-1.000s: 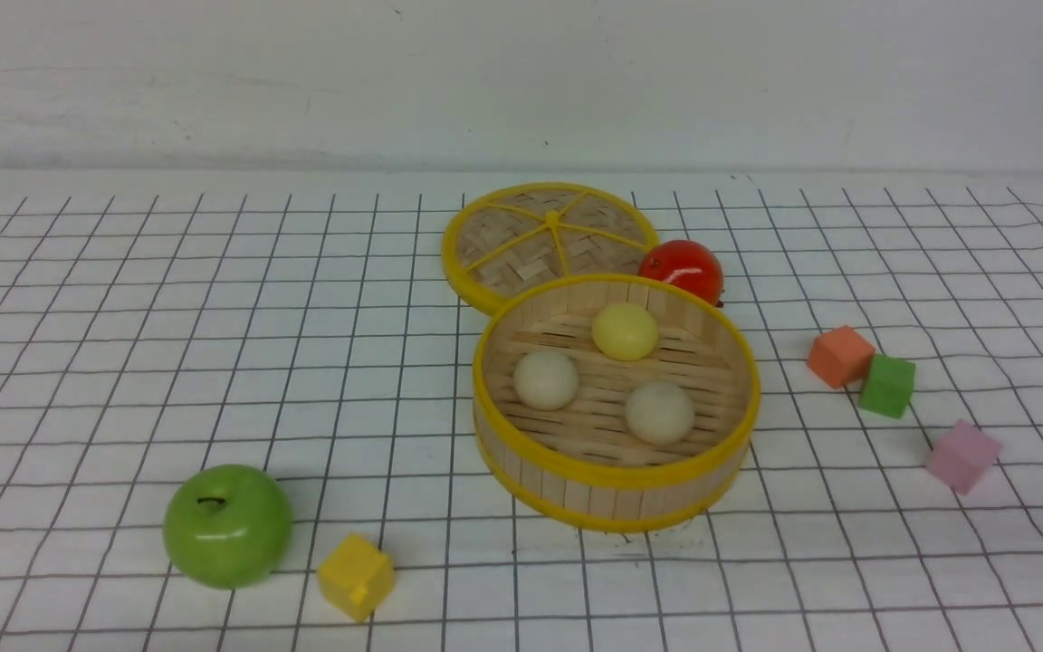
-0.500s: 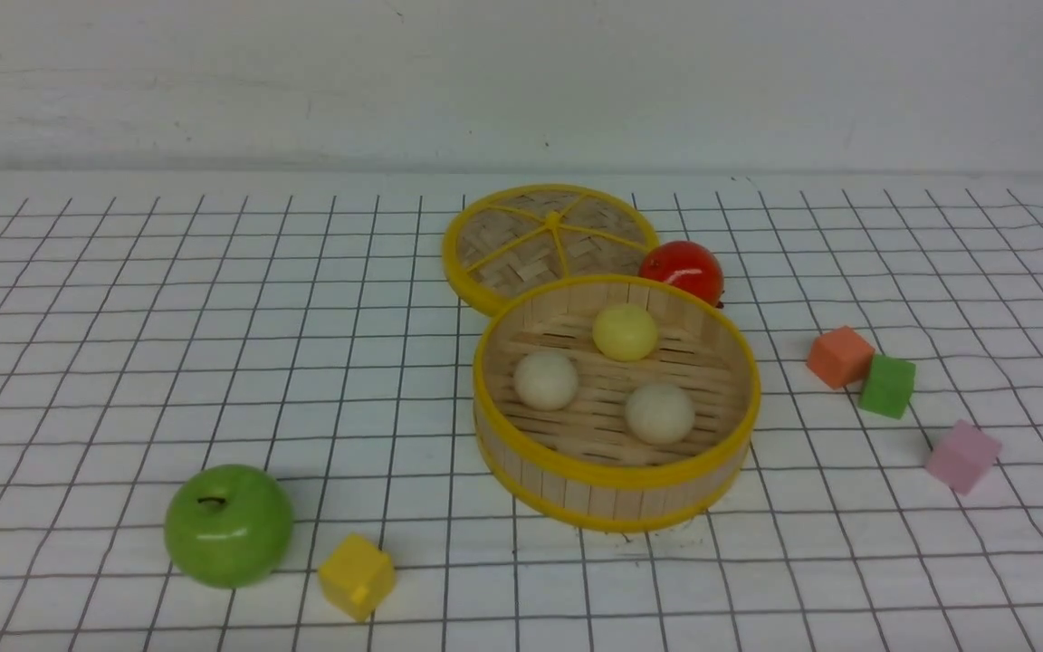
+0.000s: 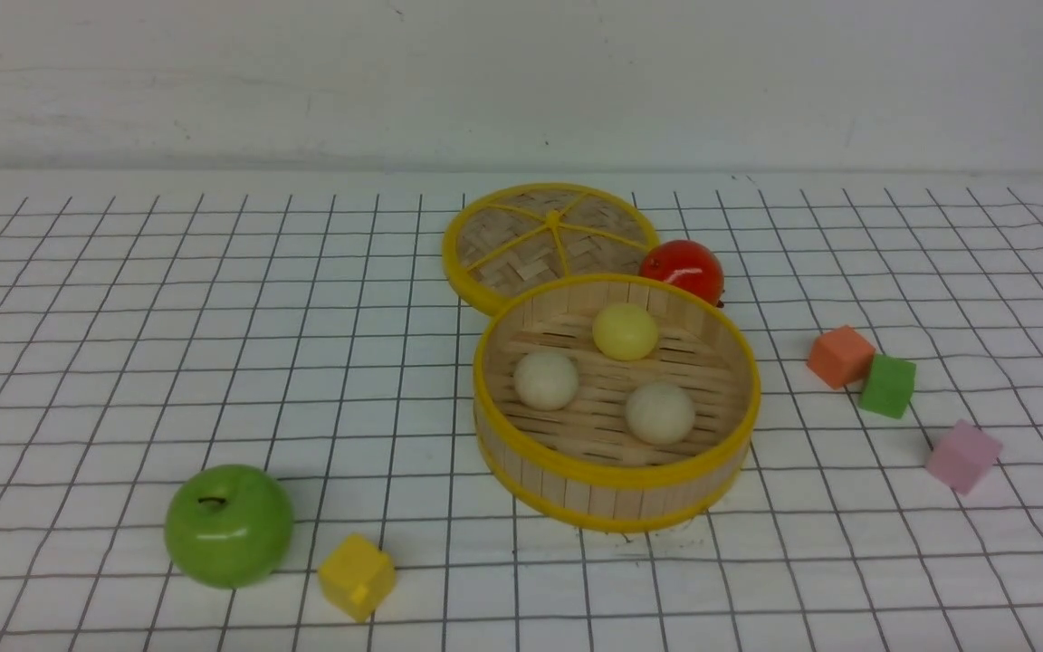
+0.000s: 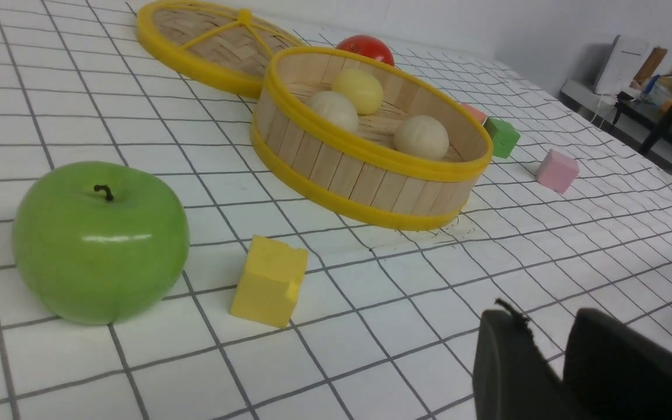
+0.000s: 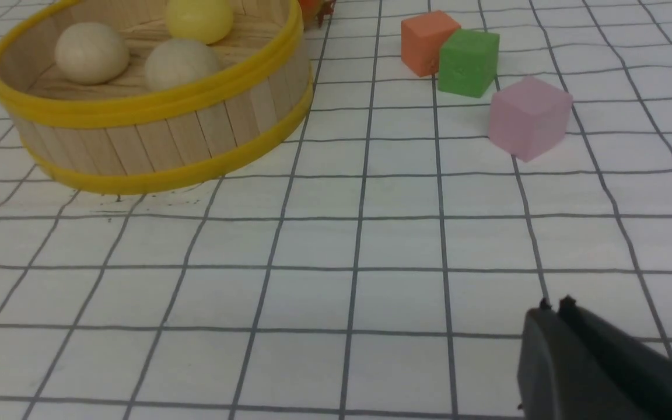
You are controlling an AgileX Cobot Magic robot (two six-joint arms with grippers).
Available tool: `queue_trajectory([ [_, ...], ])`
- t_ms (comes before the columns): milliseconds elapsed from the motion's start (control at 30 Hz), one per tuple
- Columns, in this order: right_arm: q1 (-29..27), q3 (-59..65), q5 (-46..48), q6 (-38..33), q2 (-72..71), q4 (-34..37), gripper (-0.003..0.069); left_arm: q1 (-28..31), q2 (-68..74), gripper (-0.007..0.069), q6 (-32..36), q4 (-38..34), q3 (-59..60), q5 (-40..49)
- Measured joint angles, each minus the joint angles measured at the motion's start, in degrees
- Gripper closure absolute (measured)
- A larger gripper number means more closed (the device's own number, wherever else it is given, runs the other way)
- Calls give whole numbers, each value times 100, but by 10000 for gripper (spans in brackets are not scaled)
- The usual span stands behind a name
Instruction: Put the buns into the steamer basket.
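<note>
- Buns [image 3: 546, 379], three smooth little domes, all sit inside round bamboo steamer basket [image 3: 612, 475], well away from both end effectors.
- Left end effector [image 4: 552, 350] has a narrow gap, holding nothing.
- Right end effector [image 5: 555, 312] pinched closed, empty.

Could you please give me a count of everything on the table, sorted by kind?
Buns: 3, two off-white and one pale yellow, all in the steamer basket
Steamer basket: 1
Woven lid: 1
Fruit: 2, a green apple and a red fruit
Cubes: 4, yellow, orange, green, pink
Total: 11
</note>
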Motion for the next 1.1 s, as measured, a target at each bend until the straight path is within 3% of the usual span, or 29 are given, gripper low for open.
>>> queue_trajectory([
  [167, 0, 0, 0, 0, 0, 0, 669, 0, 0, 465, 0, 0, 0, 0],
  [367, 0, 0, 0, 0, 0, 0, 667, 57, 0, 462, 306, 700, 41, -340],
  [500, 0, 0, 0, 0, 0, 0, 664, 751, 0, 511, -333, 794, 77, -636],
  [600, 0, 0, 0, 0, 0, 19, 661, 1867, 0, 632, -1317, 912, 103, -630],
  [700, 0, 0, 0, 0, 0, 19, 658, 2597, 0, 638, -1758, 1020, 132, -352],
  [867, 0, 0, 0, 0, 0, 20, 657, 2810, 0, 638, -1610, 1271, 172, 888],
  [1100, 0, 0, 0, 0, 0, 20, 657, 2810, 0, 638, -1523, 1277, 172, 985],
])
